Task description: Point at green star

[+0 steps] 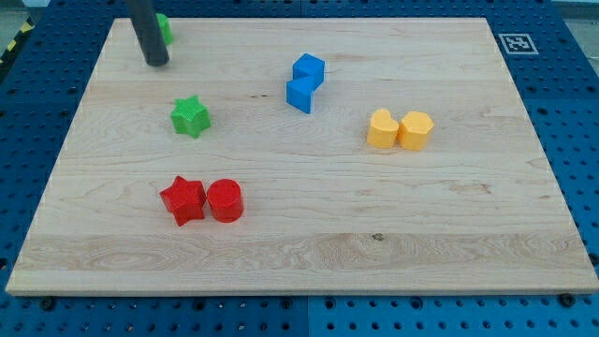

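Dark rod (148, 33) running off the view's top edge, covering most of a second green block (164, 27), its shape staying untellable

This looks like a robotics lab or test bench. A pale wooden board (309, 253) lies flat on a blue metal table (571, 112) drilled with a regular grid of holes, the kind used for bolting down equipment. A black-and-white square marker (515, 43) is on the blue table just beside the board's far right corner, as used for camera tracking. Yellow-and-black hazard tape (13, 45) shows at the far left edge.
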